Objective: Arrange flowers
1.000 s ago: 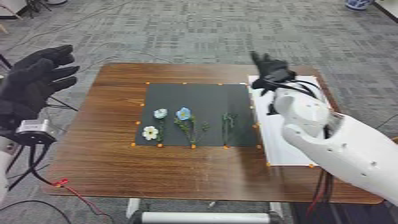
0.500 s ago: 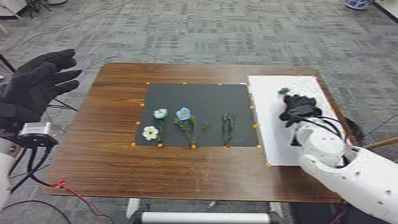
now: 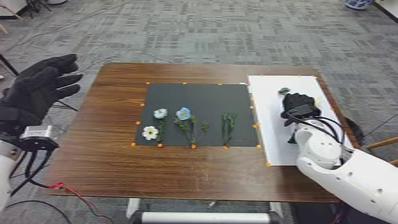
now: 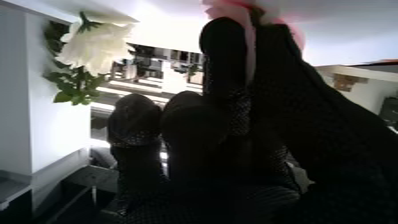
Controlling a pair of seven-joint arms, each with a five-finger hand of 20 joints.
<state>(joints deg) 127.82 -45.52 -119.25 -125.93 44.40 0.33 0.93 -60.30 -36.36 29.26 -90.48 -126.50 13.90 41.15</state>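
Observation:
Over the white board [image 3: 277,135] at the table's right is my right hand [image 3: 300,106]. A small green sprig [image 3: 283,91] lies just beyond it. In the right wrist view, my right hand [image 4: 226,125] pinches a pink flower [image 4: 293,34] between thumb and finger; its petals are partly hidden by the glove. Beside them is a white flower [image 4: 96,46] with green leaves. My left hand [image 3: 34,90] is open and empty, off the table's left side. The dark mat [image 3: 200,92] holds a pale blue flower [image 3: 160,113], a blue flower [image 3: 183,113], a white flower [image 3: 150,132] and green stems [image 3: 228,127].
Orange markers [image 3: 194,146] line the mat and board. The brown table [image 3: 102,165] surrounds them. A red and black cable [image 3: 60,185] hangs over the front left corner, and a chair [image 3: 384,143] stands past the right edge.
My right hand has come back from the far end of the white board and is now lower over its middle, uncovering the sprig. My left hand has shifted slightly downward in the head view.

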